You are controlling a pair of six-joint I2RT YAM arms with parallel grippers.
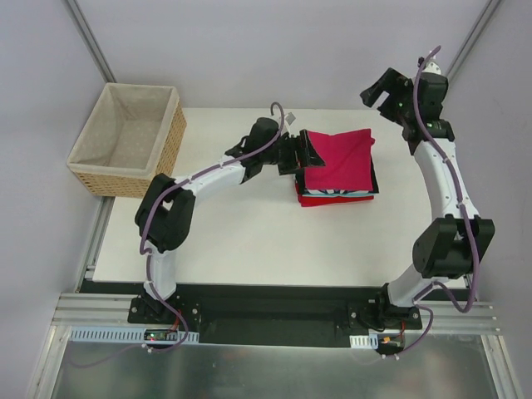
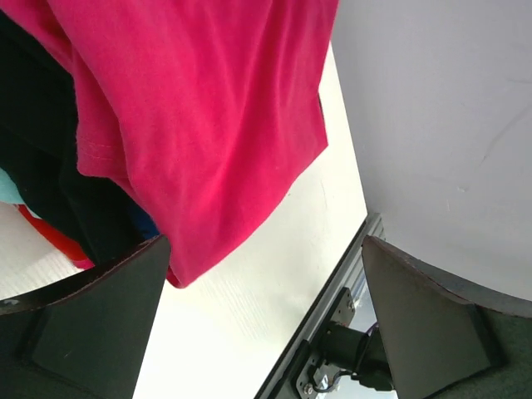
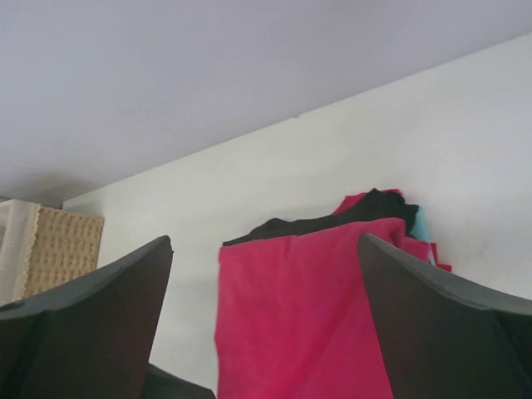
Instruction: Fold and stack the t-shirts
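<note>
The left pincer (image 1: 304, 153) stands wide and holds nothing, at the left edge of the pink tee (image 1: 342, 156). The tee lies folded on top of the stack (image 1: 332, 198) on the bench (image 1: 249, 241), to the pincer's right. The right pincer (image 1: 381, 90), wide too, hangs well apart, so the left is nearer.

Both arms looked alike to me: left arm (image 1: 218, 174) and right arm (image 1: 445, 179) had white tube links btwn chunky black joint housings. A purple-grey cable (image 1: 148, 220) ran loose along each, w/ slack loops near the joints. Base blocks (image 1: 154, 306) were black. Small PCBs (image 1: 155, 336) w/ red wiring sat by each base. Fingers (image 2: 91, 332) were matte black, wedge-shaped, w/ thin brownish edges.
</note>
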